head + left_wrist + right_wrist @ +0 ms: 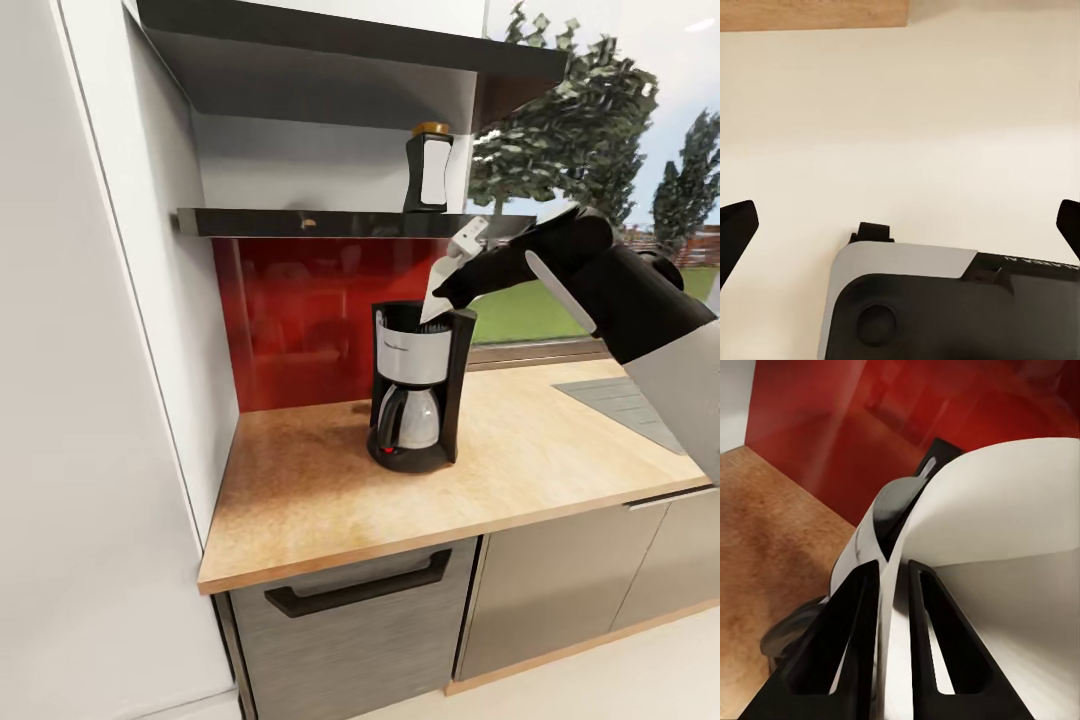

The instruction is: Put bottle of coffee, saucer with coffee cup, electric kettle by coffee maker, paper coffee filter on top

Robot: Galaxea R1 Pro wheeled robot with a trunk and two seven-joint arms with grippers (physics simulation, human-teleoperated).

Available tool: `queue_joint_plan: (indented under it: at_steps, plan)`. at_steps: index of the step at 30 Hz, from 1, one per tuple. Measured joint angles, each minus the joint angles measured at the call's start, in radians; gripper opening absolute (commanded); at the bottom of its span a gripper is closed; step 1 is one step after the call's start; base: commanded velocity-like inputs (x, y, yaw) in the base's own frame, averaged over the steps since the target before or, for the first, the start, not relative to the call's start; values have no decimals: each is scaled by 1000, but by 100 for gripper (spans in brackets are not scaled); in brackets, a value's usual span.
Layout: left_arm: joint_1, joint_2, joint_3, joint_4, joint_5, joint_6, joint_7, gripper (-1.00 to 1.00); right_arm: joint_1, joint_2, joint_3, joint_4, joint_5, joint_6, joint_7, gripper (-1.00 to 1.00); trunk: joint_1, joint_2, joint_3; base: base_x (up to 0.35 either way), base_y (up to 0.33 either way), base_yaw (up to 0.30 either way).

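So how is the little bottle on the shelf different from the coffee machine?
The small dark bottle with the white label and mustard-yellow cap stands up on the black shelf; the black and silver coffee maker stands lower, on the light-wood countertop. The bottle looks smaller and slimmer than the coffee maker. Nothing touches the bottle; a white paper filter, held in the right gripper, hangs over the coffee maker. Both stand upright.

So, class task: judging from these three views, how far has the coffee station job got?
Done: the coffee maker stands on the countertop. In hand: the right gripper is shut on the filter, holding it just above the maker's top, not yet released. Left: the bottle is on the shelf. No saucer, cup or kettle sits beside the maker. The left gripper is open.
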State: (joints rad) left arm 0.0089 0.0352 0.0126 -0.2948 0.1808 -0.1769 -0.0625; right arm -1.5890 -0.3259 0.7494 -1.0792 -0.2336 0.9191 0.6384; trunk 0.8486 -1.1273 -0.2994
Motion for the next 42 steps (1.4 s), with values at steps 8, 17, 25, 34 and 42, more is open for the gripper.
queue_joint_plan:
  at_steps: [8, 17, 25, 34, 42]
  plan:
    - [0, 0, 0, 0, 0, -1, 0, 100, 16, 7, 0, 1, 0, -1, -3, -100, 0, 0, 0, 0, 0, 0]
    - [0, 0, 0, 0, 0, -1, 0, 100, 20, 8, 0, 2, 0, -1, -3, -100, 0, 0, 0, 0, 0, 0]
    - [0, 0, 0, 0, 0, -1, 0, 100, 22, 8, 0, 2, 0, -1, -3, -100, 0, 0, 0, 11, 9, 0]
    - [0, 0, 0, 0, 0, -1, 0, 100, 24, 8, 0, 0, 0, -1, -3, -100, 0, 0, 0, 49, 37, 0]
    - [0, 0, 0, 0, 0, -1, 0, 100, 24, 8, 0, 0, -1, -1, -3, -100, 0, 0, 0, 90, 2, 0]
